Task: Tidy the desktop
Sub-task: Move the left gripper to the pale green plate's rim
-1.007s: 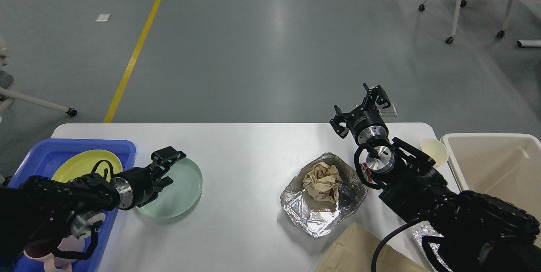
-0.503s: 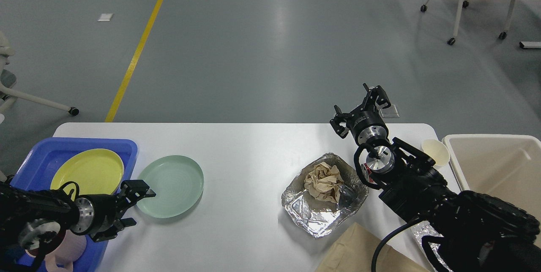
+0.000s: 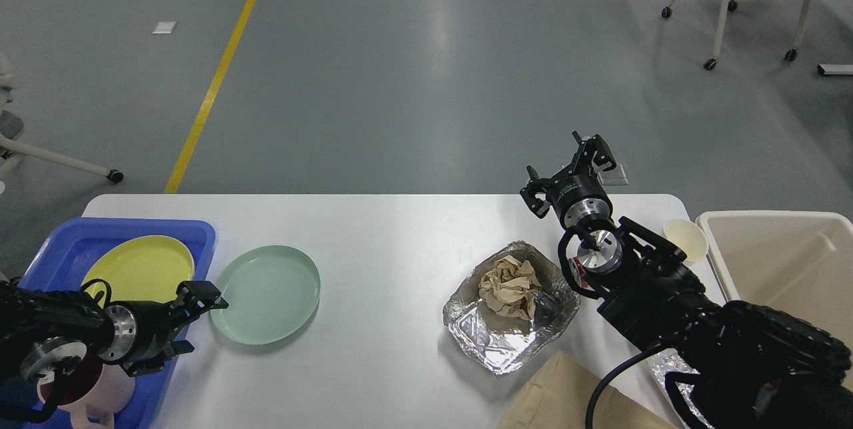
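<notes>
Where the left arm comes in low at the near left corner, the left gripper (image 3: 193, 319) sits over the right rim of the blue tray (image 3: 40, 249), its fingers spread apart and empty, the upper fingertip just beside the left edge of the green plate (image 3: 266, 294). Green plate lies flat on the desk (image 3: 386, 222), just right of the tray. Yellow plate (image 3: 140, 266) rests inside the tray. Pink mug (image 3: 100, 396) at the tray's near end, partly hidden by the arm.

Right gripper (image 3: 566, 172) held up at the far edge toward the right corner, fingers wide apart, holding nothing. Foil tray (image 3: 496, 342) right of centre, crumpled brown paper (image 3: 510, 286) lying in it. Brown paper bag (image 3: 566, 396) at the near edge. Paper cup (image 3: 686, 237) standing upright near the far right corner, just beside the cream bin (image 3: 786, 262) off the right edge.

Desk spans nearly the full width of view.
</notes>
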`<control>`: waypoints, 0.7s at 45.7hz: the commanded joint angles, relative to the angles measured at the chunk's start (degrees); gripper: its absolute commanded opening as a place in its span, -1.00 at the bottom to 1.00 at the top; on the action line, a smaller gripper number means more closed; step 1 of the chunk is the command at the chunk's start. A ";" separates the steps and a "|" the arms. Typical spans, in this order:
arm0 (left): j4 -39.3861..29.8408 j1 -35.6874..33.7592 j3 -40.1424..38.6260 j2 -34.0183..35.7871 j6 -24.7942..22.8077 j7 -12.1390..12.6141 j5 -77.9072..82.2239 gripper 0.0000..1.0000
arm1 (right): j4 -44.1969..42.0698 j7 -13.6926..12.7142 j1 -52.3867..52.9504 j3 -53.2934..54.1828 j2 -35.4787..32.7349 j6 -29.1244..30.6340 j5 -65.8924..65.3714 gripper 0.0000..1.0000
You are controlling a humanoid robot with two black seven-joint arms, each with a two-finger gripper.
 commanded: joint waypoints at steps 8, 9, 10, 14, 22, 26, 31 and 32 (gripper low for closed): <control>4.51 3.16 -2.87 -3.24 3.31 0.20 0.15 0.89 | 0.00 0.00 0.01 0.00 0.03 -0.01 0.00 1.00; 4.60 3.33 -2.96 -3.59 3.40 0.29 0.15 0.89 | 0.00 0.00 0.01 0.00 0.03 -0.01 0.00 1.00; 4.60 3.42 -3.04 -4.03 3.49 0.37 0.15 0.89 | 0.00 0.00 0.01 0.00 -0.06 -0.01 0.00 1.00; 4.69 3.51 -3.31 -5.18 3.58 0.81 0.15 0.88 | 0.00 0.00 0.01 0.00 -0.06 -0.01 0.00 1.00; 4.69 4.47 -3.92 -6.58 5.07 0.82 0.15 0.84 | 0.00 0.00 0.01 0.00 0.03 -0.01 0.00 1.00; 4.69 5.27 -3.92 -6.67 6.74 0.90 0.24 0.74 | 0.00 0.00 0.01 0.00 0.03 -0.01 0.00 1.00; 4.77 6.41 -4.01 -7.11 8.58 2.74 0.24 0.53 | 0.00 0.00 -0.08 -0.09 -0.06 -0.01 0.00 1.00; 4.86 6.41 -4.01 -7.11 8.85 3.36 0.24 0.47 | 0.00 0.00 0.01 0.00 0.03 -0.01 0.00 1.00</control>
